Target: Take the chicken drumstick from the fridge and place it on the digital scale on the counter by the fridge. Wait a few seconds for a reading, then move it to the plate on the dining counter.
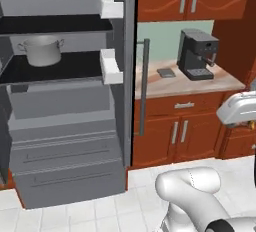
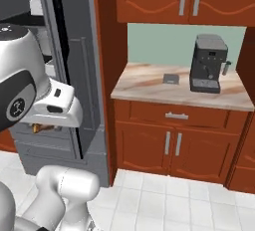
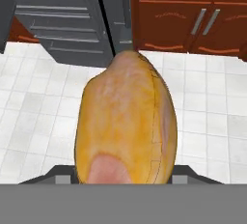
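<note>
Drumstick meat fills the middle of the hand view: the chicken drumstick, golden-orange with a pinker patch at its near end, sits clamped between the fingers, whose dark tips peek out on either side of its base, and hangs above white floor tiles just in front of the fridge. In the right base view a small orange sliver of it peeps from under the white hand. It looks light and compact, a rounded lump with a smooth, probably greasy skin, so I judge it could slide or roll in a pinch grip; holding it across the thick middle seems the safest place, and a slow, level carry should keep it from slipping. It is soft rather than brittle, so a firm squeeze will not break it, though it may deform a little. The fridge stands open on the left, with black shelves, a steel pot on one shelf, white door bins and grey drawers below. To its right lies the marbled beige worktop on red-brown cabinets, with a green back wall. On it the digital scale lies flat and bare, a small grey square, with a dark coffee machine just beside it to the right. The scale's top is small and smooth, so the oval meat will want setting down squarely in its middle, clear of the machine.
</note>
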You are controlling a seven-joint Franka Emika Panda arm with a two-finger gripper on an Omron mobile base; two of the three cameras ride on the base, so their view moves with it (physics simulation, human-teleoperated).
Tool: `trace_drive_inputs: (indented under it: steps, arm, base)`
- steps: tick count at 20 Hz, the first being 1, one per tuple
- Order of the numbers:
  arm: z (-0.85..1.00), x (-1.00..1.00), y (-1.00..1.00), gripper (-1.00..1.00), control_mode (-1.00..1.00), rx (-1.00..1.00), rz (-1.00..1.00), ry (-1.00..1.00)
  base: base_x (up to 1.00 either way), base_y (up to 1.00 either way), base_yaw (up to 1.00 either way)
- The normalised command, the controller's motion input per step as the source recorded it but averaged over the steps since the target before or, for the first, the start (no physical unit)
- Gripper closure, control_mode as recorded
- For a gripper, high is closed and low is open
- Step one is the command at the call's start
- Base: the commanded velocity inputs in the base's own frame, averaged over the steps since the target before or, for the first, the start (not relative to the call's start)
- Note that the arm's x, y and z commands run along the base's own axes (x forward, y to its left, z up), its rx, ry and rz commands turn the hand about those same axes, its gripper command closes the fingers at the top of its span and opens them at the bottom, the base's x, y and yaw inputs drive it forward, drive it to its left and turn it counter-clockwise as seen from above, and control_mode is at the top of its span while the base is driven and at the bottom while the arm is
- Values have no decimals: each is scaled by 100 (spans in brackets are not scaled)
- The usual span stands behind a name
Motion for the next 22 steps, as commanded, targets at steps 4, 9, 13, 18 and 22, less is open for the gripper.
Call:
trace_drive_inputs:
  steps: [4, 9, 13, 18, 22]
  arm:
    - [0, 0, 0, 100, 100, 0, 0, 0]
    - [0, 0, 0, 100, 100, 0, 0, 0]
    - [0, 0, 0, 100, 100, 0, 0, 0]
    - [0, 0, 0, 100, 100, 0, 0, 0]
    - [0, 0, 0, 100, 100, 0, 0, 0]
  base:
    - [97, -75, 14]
    - [100, -51, 14]
    - [72, -46, 15]
    - [41, -30, 4]
    - [14, -29, 0]
